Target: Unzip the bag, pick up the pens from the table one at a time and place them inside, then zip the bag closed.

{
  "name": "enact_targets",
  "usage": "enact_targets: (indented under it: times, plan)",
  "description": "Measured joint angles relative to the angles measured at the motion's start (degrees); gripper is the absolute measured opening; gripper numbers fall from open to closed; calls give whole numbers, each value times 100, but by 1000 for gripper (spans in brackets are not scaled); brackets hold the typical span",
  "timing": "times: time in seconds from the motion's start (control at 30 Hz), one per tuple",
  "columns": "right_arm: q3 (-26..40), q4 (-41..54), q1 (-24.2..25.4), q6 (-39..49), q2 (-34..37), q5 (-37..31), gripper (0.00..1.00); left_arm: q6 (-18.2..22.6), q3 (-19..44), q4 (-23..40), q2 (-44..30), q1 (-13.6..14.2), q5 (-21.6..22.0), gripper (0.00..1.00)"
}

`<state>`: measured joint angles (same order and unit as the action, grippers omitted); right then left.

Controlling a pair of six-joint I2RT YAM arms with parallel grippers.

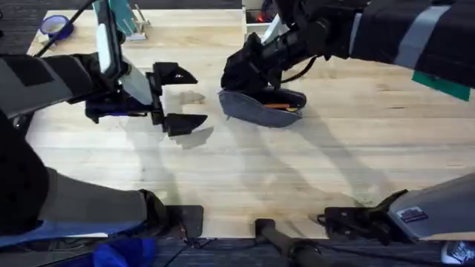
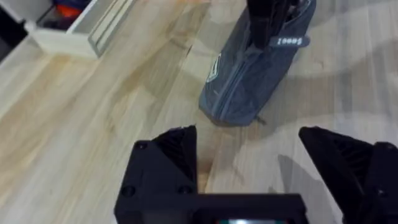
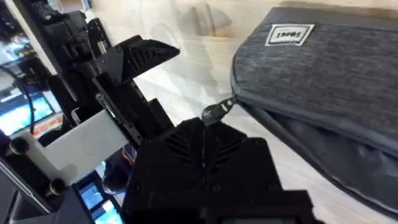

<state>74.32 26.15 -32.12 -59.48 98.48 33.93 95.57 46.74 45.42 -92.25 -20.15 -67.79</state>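
Observation:
The blue-grey bag lies on the table right of centre, its long opening gaping. An orange pen shows inside the opening. My right gripper reaches in from the upper right and bears down on the bag's left end. In the right wrist view the gripper is shut on the metal zipper pull at the bag's end. My left gripper hovers open a short way left of the bag, holding nothing. In the left wrist view the bag lies beyond the spread fingers.
A white tray stands at the back centre, and shows as the white tray in the left wrist view. A purple tape roll lies at the back left corner. Bare wood stretches across the front half of the table.

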Motion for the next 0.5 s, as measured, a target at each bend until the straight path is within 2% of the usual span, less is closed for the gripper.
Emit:
enact_targets:
  times: [0.27,0.5]
  plan:
    - [-2,2,0,85,0,22,30,1,0,-486,0,588,-2,991]
    - [-2,2,0,90,1,36,30,-239,0,-1153,-344,770,-295,992]
